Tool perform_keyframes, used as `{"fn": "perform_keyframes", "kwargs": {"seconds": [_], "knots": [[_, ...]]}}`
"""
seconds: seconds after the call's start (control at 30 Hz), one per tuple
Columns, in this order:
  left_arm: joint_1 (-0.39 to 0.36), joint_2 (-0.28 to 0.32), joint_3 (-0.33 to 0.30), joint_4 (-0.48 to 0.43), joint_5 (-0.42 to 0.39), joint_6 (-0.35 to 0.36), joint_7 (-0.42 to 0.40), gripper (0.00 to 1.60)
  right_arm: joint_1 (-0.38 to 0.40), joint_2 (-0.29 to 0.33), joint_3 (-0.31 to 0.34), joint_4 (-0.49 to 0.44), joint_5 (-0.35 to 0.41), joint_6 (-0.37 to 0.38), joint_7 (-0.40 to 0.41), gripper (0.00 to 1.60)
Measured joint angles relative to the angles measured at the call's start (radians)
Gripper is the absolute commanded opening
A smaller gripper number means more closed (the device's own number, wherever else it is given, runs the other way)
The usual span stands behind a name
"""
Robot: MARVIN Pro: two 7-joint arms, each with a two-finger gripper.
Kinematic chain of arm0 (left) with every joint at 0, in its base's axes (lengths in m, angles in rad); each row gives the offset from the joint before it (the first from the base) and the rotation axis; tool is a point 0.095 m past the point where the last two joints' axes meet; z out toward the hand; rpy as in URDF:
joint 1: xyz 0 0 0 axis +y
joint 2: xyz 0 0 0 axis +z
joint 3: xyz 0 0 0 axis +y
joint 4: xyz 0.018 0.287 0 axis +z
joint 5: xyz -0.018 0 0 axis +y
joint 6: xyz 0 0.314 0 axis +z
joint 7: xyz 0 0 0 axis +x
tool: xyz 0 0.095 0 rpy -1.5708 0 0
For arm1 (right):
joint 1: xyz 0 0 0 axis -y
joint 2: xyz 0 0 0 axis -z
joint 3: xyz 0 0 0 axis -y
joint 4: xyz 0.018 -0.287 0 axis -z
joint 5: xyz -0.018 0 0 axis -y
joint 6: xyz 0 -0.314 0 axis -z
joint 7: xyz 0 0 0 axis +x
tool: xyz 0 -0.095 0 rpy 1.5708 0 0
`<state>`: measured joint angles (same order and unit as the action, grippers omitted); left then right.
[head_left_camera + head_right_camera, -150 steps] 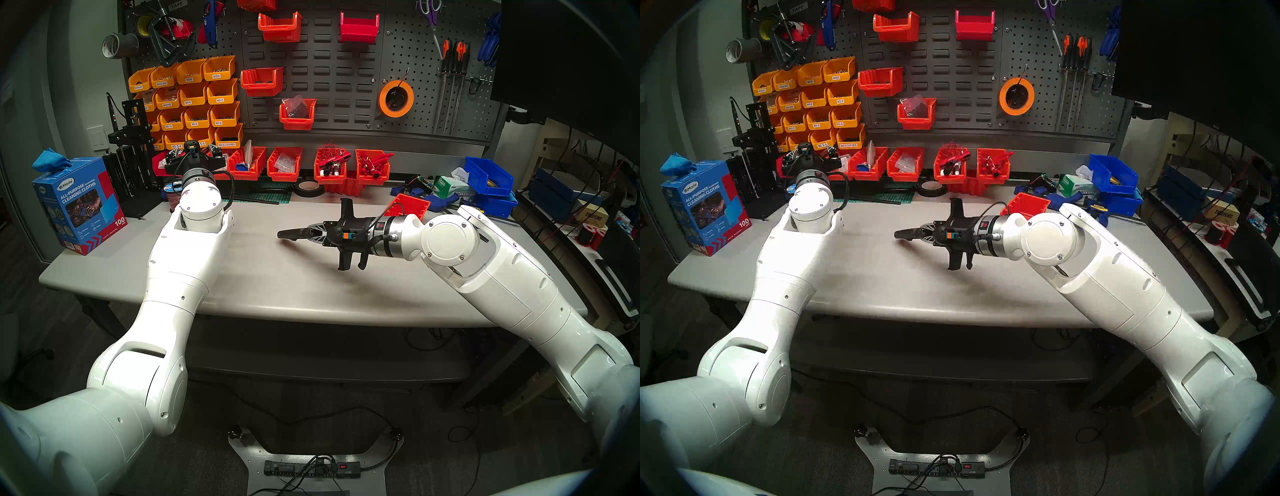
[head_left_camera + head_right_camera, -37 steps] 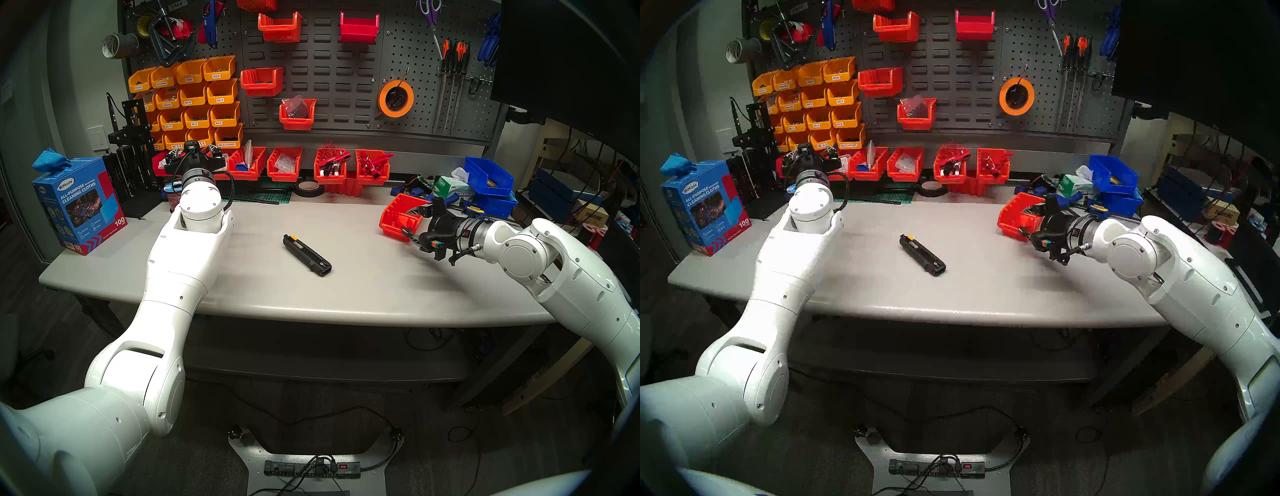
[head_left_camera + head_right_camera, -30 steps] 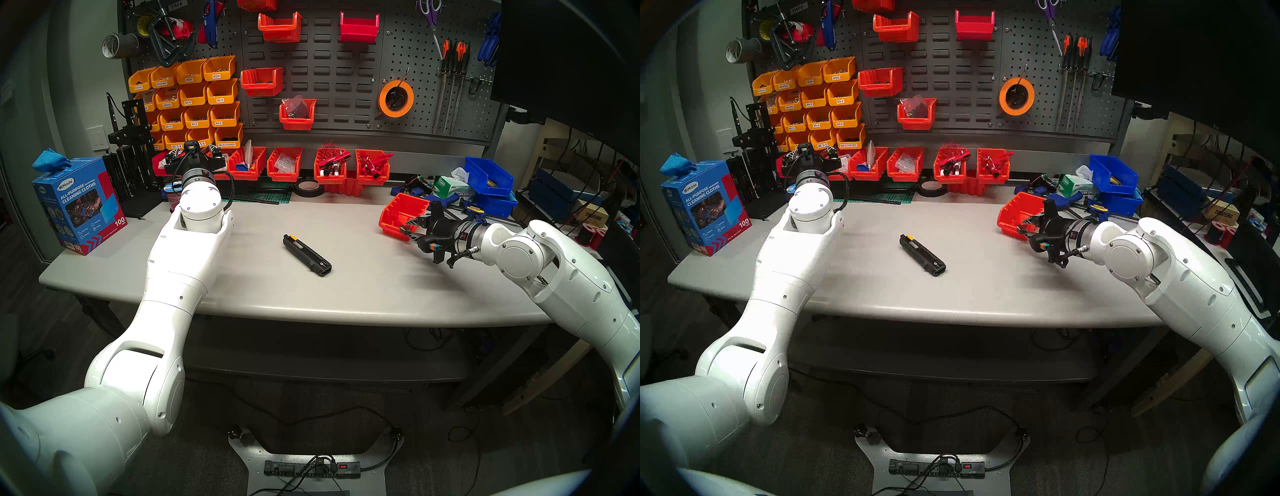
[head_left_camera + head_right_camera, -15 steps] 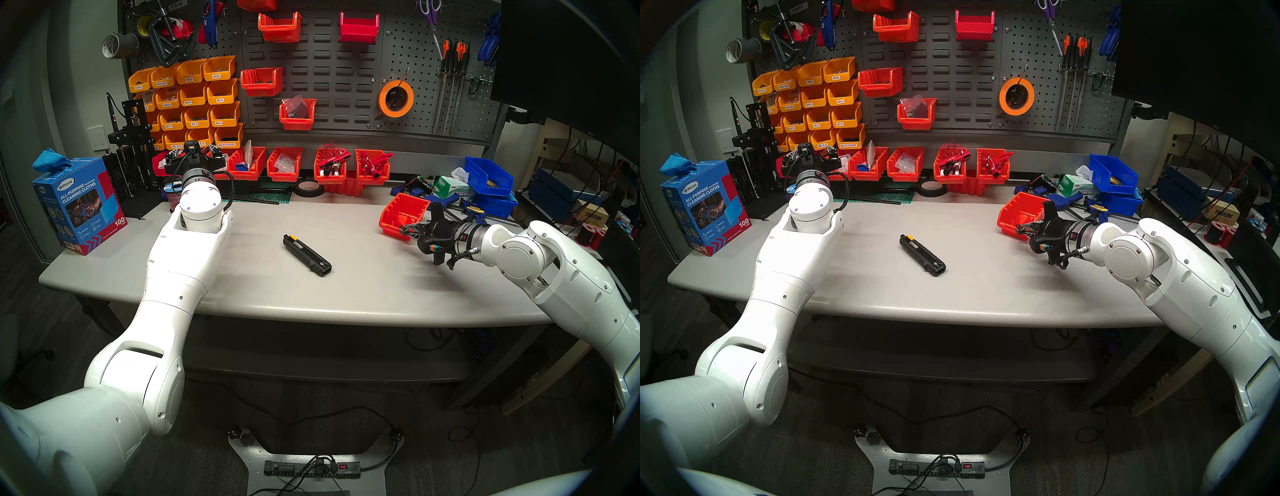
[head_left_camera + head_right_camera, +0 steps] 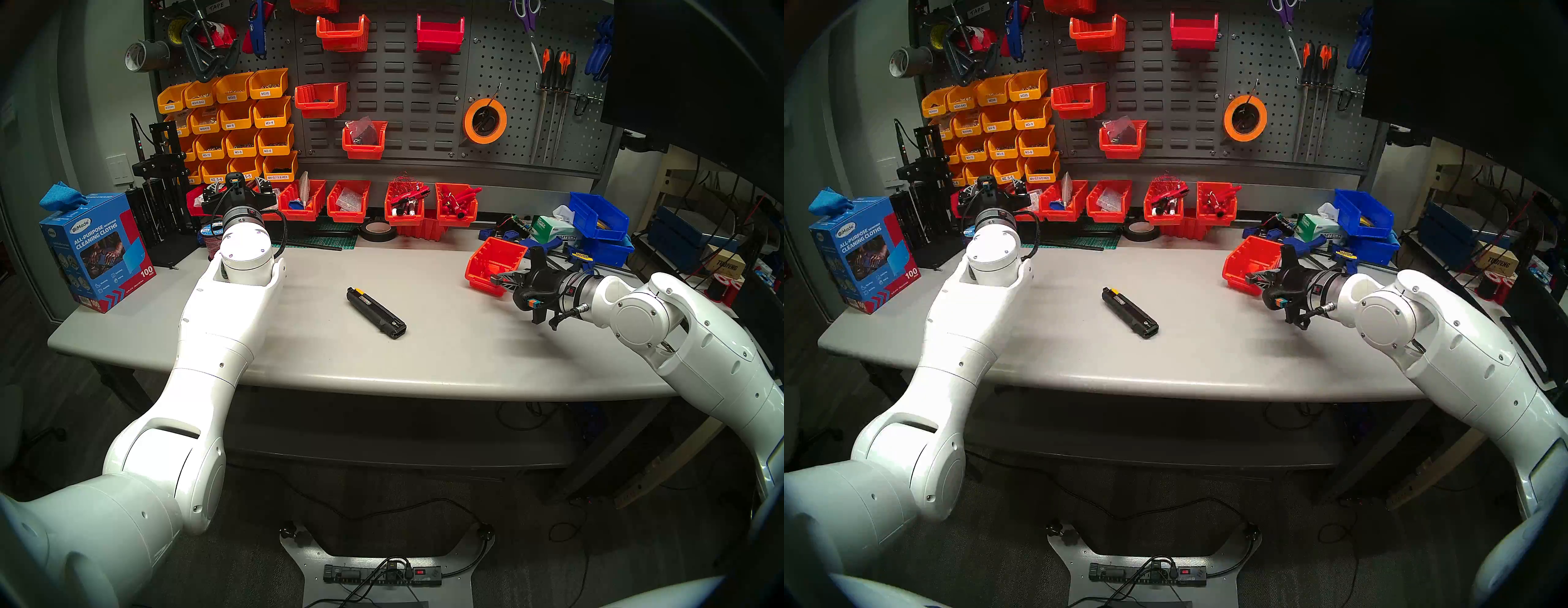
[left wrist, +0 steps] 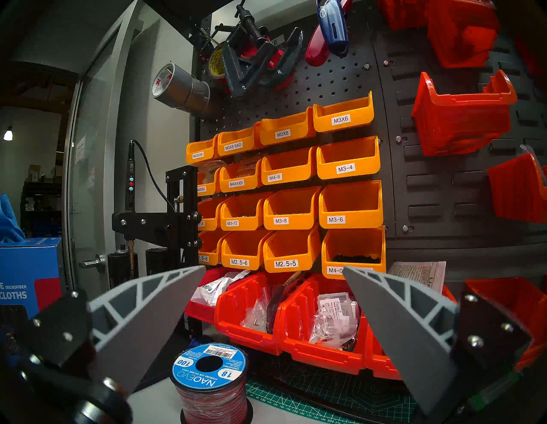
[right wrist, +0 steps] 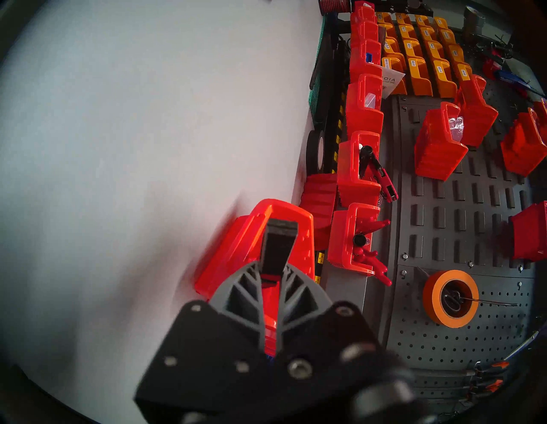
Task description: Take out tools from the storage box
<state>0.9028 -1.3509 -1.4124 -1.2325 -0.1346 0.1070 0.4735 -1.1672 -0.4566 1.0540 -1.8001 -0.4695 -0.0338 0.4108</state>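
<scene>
Right gripper fingers pressed together on the wall of the small orange-red ribbed plastic bin. Black elongated tool with yellow end lies mid-table. Risk: shallow pinch slips.

Even overhead room lighting renders the grey counter bright and the floor beneath it dim. Soft, diffuse shadows lie beside the black hand tool and under both arms; the white arm shells carry broad glare patches. All four fisheye views bow straight lines outward and end in a dark vignetted rim. The head views are sharp at centre and soften toward the edges. In the left wrist view the near fingers are slightly soft, the yellow bins crisp. The right wrist view is overexposed on the counter, with the black mount at the fingers' base blurred.
</scene>
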Motion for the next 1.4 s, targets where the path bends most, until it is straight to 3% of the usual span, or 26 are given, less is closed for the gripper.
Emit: {"fn": "perform_keyframes", "kwargs": {"seconds": [0.9,1.4], "knots": [[0.000,0.003,0.004,0.000,-0.004,0.000,0.002,1.60,0.062,-0.093,0.008,0.027,-0.093,0.006,-0.070,0.00],[0.000,0.004,0.006,0.000,-0.006,0.000,0.004,1.60,0.078,-0.156,-0.012,0.003,-0.058,-0.050,-0.060,0.00]]}}
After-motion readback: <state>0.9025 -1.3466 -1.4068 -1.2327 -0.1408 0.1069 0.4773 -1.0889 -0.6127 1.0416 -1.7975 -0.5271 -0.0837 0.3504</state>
